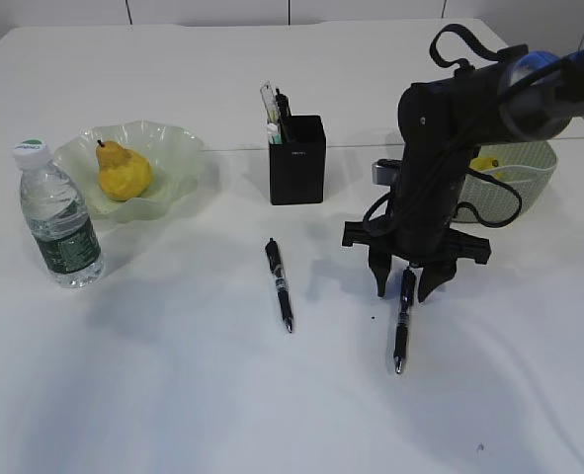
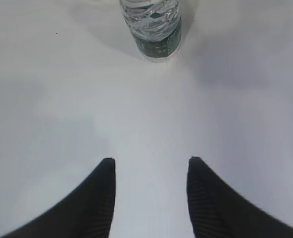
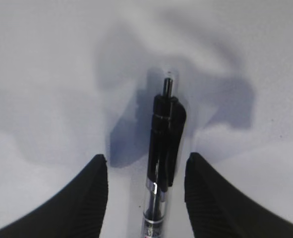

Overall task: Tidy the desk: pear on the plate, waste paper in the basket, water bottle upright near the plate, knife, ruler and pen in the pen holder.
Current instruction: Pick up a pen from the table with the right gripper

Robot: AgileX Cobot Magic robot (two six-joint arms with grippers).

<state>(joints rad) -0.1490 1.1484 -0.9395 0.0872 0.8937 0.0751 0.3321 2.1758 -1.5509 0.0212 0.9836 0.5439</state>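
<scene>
Currently, status by item:
Pen [image 1: 403, 318]: lies flat on the desk [image 1: 173, 395], clip end between the right gripper [image 1: 409, 286] fingertips, tip end pointing away toward the front edge.
Right gripper: jaws spread, one fingertip on each side of the pen barrel [image 3: 162, 158], not pinching it.
Second pen [image 1: 280, 283]: on the desk, left of the right gripper, well apart.
Pen holder [image 1: 296, 159]: behind and left of the right gripper, already holding several items.
Basket [image 1: 514, 178]: behind the right arm, partly hidden.
Pear [image 1: 123, 171]: on the plate [image 1: 168, 143], far left.
Water bottle [image 1: 58, 215]: upright, just beside the plate.
Left gripper [image 2: 151, 171]: jaws spread, empty, water bottle [image 2: 152, 27] ahead of it.
</scene>
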